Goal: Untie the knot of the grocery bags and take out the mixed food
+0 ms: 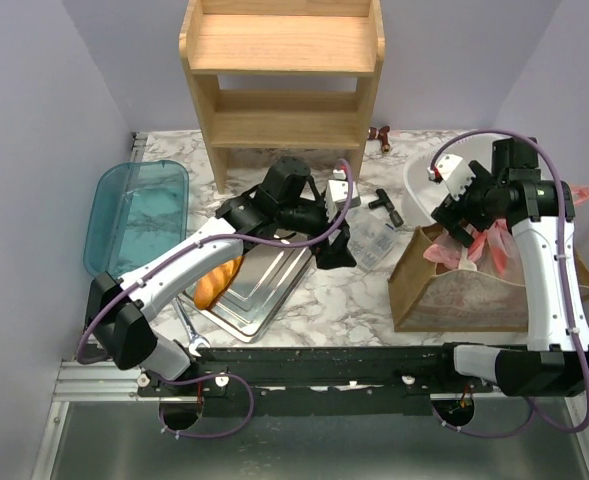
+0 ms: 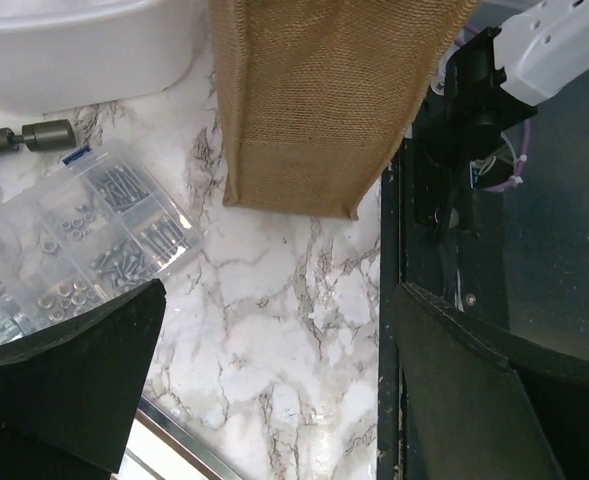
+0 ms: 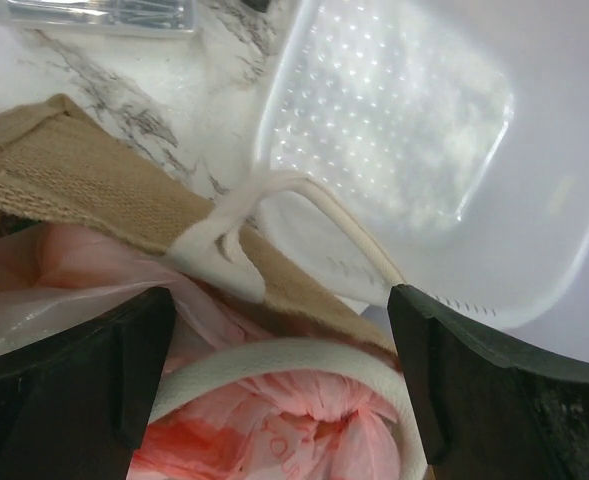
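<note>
**Poised to untie, nothing out yet**

The burlap tote (image 1: 464, 295) stands on the table (image 1: 354, 295), right side, propping the pink grocery bag (image 3: 54, 290) upright inside. The right gripper (image 3: 279, 300) hovers spread above its bunched top, probably the knot (image 3: 314, 425); the food is hidden within. The left gripper (image 2: 274, 370), also spread, hangs clear beside a screw box (image 2: 84, 240).

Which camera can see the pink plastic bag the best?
The right wrist camera. It sees the crinkly pink bag close up, right between the fingers of the open right pincer. The top camera catches only small pink bits poking from the brown sack. The left wrist camera shows just the sack's outside, no pink.
</note>
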Motion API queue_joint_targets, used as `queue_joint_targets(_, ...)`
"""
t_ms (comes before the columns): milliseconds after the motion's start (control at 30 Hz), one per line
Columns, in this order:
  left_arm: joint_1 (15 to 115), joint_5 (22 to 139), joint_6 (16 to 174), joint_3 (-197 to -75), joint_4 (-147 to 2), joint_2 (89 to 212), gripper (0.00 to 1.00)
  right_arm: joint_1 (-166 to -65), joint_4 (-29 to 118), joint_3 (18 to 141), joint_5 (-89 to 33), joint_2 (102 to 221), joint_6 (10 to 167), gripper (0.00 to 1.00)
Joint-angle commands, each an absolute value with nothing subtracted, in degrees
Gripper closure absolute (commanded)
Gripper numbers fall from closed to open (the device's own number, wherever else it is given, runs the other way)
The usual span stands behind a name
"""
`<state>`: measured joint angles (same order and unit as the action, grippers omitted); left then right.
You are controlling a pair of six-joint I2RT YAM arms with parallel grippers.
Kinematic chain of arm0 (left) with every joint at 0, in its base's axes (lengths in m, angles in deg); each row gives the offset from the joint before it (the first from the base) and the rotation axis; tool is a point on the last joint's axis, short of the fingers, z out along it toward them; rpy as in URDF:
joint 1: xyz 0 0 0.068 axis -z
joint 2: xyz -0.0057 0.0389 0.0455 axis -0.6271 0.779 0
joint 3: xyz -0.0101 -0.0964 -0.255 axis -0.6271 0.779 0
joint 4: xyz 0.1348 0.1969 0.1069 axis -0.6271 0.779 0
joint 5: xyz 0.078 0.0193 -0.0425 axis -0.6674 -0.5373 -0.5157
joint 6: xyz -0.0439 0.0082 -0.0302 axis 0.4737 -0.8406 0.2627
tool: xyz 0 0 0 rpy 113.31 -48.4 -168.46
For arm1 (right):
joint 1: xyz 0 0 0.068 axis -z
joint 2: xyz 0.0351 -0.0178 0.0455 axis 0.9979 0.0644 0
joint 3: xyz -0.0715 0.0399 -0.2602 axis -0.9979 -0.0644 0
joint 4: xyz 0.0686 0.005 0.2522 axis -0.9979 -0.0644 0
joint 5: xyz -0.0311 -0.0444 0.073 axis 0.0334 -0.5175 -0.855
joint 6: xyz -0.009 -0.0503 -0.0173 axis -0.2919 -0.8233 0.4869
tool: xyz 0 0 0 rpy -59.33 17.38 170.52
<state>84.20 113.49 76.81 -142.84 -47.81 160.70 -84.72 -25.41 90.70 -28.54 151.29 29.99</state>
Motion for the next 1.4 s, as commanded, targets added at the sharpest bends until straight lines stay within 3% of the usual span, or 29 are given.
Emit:
queue_joint_targets(0, 82.1, 117.2, 75.3, -141.9, -49.0, 156.2, 0.01, -84.7, -28.9, 88.2, -34.7, 154.2, 23.2, 0.06)
queue_joint_targets(67, 80.8, 117.3, 75.2, -141.5, -48.0, 155.3, 0.02, -84.7, -29.1, 86.8, -36.4, 154.6, 21.5, 0.18)
queue_joint_targets(133, 79.7, 117.3, 75.2, -140.9, -47.2, 154.3, 0.01, -84.8, -29.0, 87.1, -38.3, 154.9, 21.2, 0.37)
queue_joint_targets(200, 78.4, 117.3, 75.6, -139.5, -46.9, 152.9, 0.02, -84.8, -28.9, 88.8, -40.4, 155.9, 22.7, 0.6)
queue_joint_targets(267, 77.3, 117.2, 75.9, -137.9, -46.9, 151.3, 0.02, -84.8, -28.2, 90.5, -42.6, 156.6, 25.4, 0.94)
queue_joint_targets(300, 76.5, 117.2, 76.0, -137.2, -47.0, 150.4, 0.02, -84.7, -27.1, 91.1, -43.5, 156.8, 27.1, 0.99)
queue_joint_targets(667, 70.6, 115.9, 72.6, -133.9, -42.0, 145.3, 0.02, -84.8, -2.7, 94.0, -39.9, 163.3, 41.2, 0.99)
queue_joint_targets(967, 70.1, 114.5, 70.6, -132.1, -40.8, 142.6, 0.02, -84.8, -4.1, 108.5, -42.1, 172.7, 47.2, 0.99)
queue_joint_targets(1033, 70.1, 114.1, 70.5, -131.9, -40.7, 142.4, 0.02, -84.7, -12.0, 111.9, -45.1, 173.0, 45.4, 0.89)
queue_joint_targets(1100, 70.1, 114.2, 70.2, -131.8, -40.4, 142.3, 0.02, -84.7, -19.6, 113.8, -45.9, 172.4, 43.8, 0.64)
queue_joint_targets(1167, 70.1, 114.3, 69.9, -131.7, -40.0, 142.2, 0.02, -84.6, -23.8, 113.2, -45.3, 169.3, 43.2, 0.34)
queue_joint_targets(1200, 70.1, 114.5, 69.8, -131.7, -39.8, 142.2, 0.02, -84.6, -25.2, 112.4, -45.3, 167.1, 42.7, 0.09)
queue_joint_targets(1233, 70.1, 114.6, 69.6, -131.7, -39.6, 142.2, 0.02, -84.6, -26.1, 111.7, -45.1, 165.1, 42.4, 0.0)
queue_joint_targets(1367, 70.0, 115.4, 69.7, -131.1, -39.7, 142.1, 0.02, -84.7, -28.2, 110.2, -40.9, 159.5, 42.9, 0.0)
